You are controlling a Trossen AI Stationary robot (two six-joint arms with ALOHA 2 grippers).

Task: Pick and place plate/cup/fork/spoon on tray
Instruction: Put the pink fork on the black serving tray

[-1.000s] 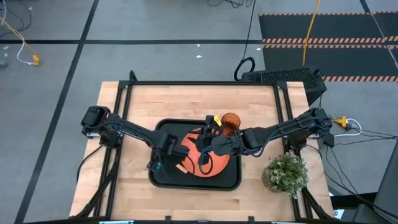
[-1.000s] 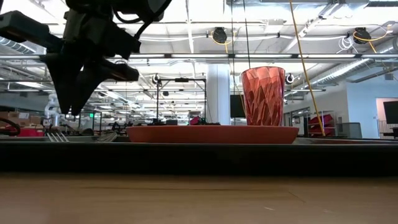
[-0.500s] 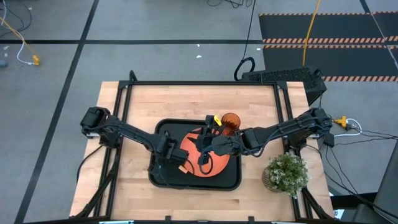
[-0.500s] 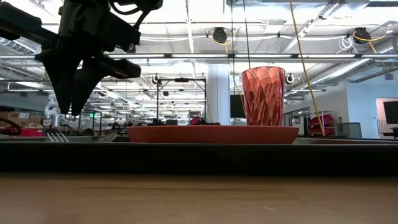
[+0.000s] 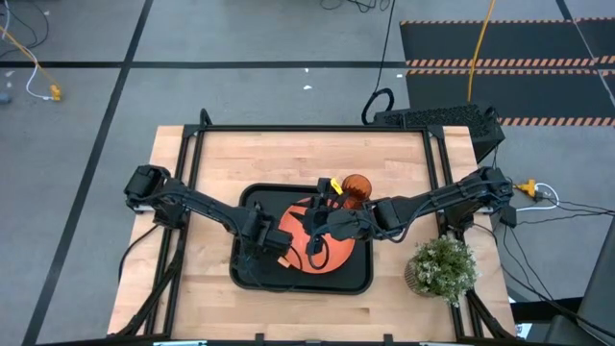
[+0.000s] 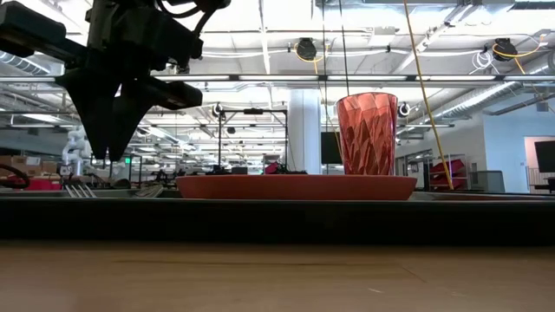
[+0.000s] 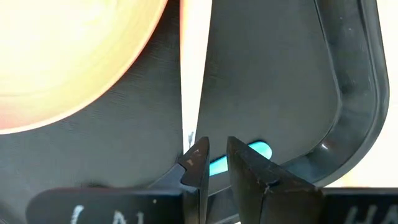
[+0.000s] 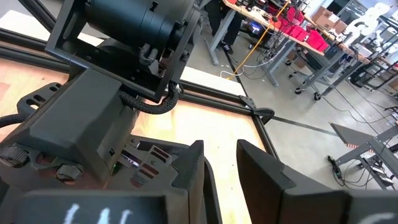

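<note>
The black tray (image 5: 357,277) lies mid-table with the orange plate (image 5: 334,256) flat on it. The orange cup (image 5: 356,185) stands upright at the tray's far right corner and also shows in the low view (image 6: 367,134). The fork's pale handle (image 7: 196,62) lies on the tray floor beside the plate. The spoon's blue handle end (image 7: 262,150) lies on the tray floor near the rim. My left gripper (image 7: 217,160) hangs above it over the tray's left part (image 5: 258,250). It points down, with a narrow gap between its fingers, and holds nothing. My right gripper (image 8: 221,163) hovers over the plate (image 5: 313,238), slightly open and empty.
A potted plant (image 5: 442,267) stands at the table's near right corner. The two arms are close together over the tray. My left arm's body (image 8: 118,74) fills the left part of the right wrist view. Bare wood (image 5: 288,154) lies along the far side and left of the tray.
My left gripper has shifted a little toward the table's near edge above the tray's left part, still pointing down. The plate, cup and fork have kept still.
</note>
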